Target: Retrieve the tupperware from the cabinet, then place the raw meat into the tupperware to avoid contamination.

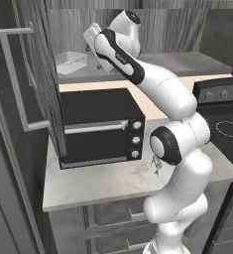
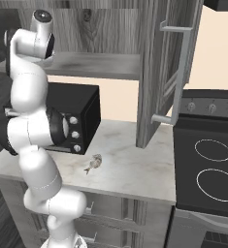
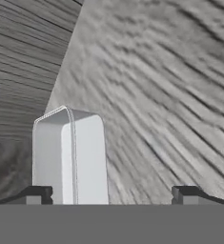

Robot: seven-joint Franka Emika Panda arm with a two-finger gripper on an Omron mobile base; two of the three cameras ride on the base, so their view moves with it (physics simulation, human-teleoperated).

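The fingers (image 3: pixel 111 193) are spread wide and empty over the cabinet (image 1: pixel 38 69) shelf, just by the tupperware (image 3: pixel 70 157). The raw meat (image 2: pixel 93 163) is left on the surface (image 2: pixel 130 164) before the toaster oven (image 1: pixel 100 126). No writing can be read.

The arm (image 1: pixel 180 149) is glossy white — rounded, bulbous segments joined by dark grey-black collars and round joint caps. Thin seam lines cross its shells, and 2 small dark fingertips (image 3: pixel 37 194) end it.
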